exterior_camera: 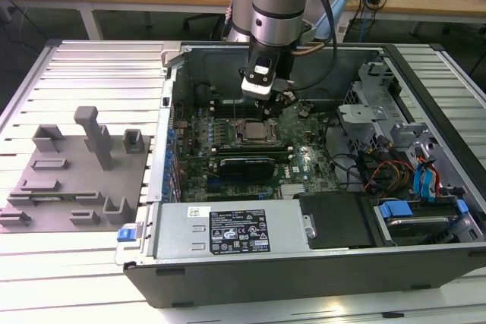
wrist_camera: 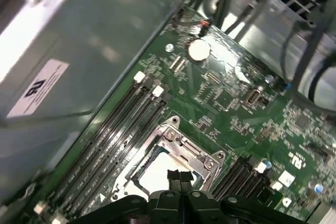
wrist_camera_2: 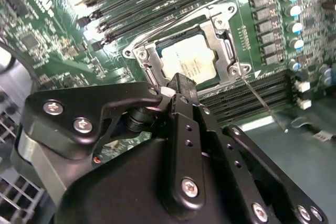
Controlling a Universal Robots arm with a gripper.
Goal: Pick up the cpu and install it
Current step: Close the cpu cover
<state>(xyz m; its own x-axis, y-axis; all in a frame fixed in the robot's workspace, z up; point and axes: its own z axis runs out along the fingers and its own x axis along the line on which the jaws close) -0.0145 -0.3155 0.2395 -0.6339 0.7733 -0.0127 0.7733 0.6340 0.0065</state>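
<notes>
1. Arm (exterior_camera: 277,5) comes down from above into the open case (exterior_camera: 304,263), which lies on its side on the ribbed counter (exterior_camera: 83,73)
2. End effector (wrist_camera_2: 181,83) — pressed together, with nothing pinched; in the first wrist view the two fingertips (wrist_camera: 173,176) meet along a thin seam
3. It hangs over the socket (wrist_camera_2: 147,59), tips just above one edge of the cpu (wrist_camera_2: 191,61); whether they touch it I cannot tell
4. Cpu lies flat inside the socket on the green board (exterior_camera: 307,161), silvery top up, framed by the socket's metal bracket
5. In the exterior view the cpu sits near the middle of the board, below the end effector and towards the exterior view's left of it
6. Thin wire lever (wrist_camera_2: 262,103) runs out from one socket corner, slanting across the dark slots beside it
7. Memory slots (wrist_camera: 113,135) run in parallel rows along the socket, on two opposite sides of it
8. Grey tray (exterior_camera: 68,187) with upright posts sits on the counter at the exterior view's left of the case — well apart from the end effector
</notes>
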